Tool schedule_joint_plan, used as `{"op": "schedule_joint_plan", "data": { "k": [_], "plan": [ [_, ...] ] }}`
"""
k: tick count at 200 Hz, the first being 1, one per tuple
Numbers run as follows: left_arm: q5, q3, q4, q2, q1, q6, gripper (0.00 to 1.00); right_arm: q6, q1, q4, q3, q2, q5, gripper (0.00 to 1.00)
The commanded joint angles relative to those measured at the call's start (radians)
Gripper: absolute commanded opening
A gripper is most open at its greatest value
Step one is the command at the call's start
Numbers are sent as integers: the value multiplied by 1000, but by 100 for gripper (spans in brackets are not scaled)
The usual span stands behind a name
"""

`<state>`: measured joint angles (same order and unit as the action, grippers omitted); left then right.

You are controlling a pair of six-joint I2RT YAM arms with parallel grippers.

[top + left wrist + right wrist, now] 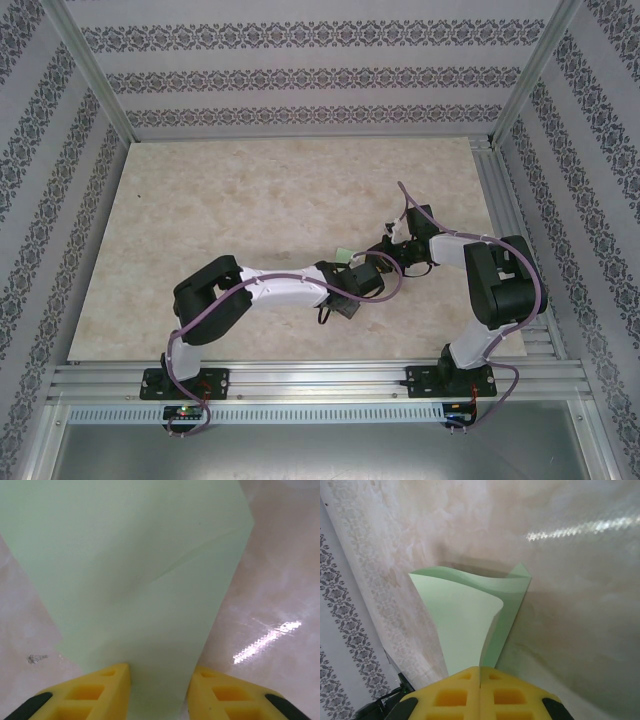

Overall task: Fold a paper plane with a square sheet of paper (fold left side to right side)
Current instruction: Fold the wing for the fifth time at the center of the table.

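right gripper point(480, 670) pinching paper point(462, 625) (curled), left gripper point(160, 675) astride it

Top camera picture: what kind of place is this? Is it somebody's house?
Probably a robot test booth, not a house: metal frame posts hold patterned wall panels around a marble-look table, and the left arm and right arm are bolted to a rail at its near edge.

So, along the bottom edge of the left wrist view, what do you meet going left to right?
Yellow gripper finger → green paper → second yellow gripper finger.
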<state>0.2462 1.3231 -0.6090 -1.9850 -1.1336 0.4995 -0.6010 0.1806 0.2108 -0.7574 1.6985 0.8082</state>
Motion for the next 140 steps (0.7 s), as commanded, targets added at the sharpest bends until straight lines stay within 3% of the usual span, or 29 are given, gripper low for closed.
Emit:
{"op": "schedule_joint_plan", "data": {
  "k": [1,52,106,140],
  "plan": [
    [21,25,-41,-9,-10,20,35,21,-7,-1,-14,2,-10,8],
    [19,29,-33,19,-11,31,28,55,-13,47,-28,-27,-22,17],
    [-2,66,-31,39,-4,29,8,96,-54,127,-29,-115,-72,32],
    [-56,67,-13,47,17,46,4,100,-88,138,1,-174,-101,41]
  ]
}}
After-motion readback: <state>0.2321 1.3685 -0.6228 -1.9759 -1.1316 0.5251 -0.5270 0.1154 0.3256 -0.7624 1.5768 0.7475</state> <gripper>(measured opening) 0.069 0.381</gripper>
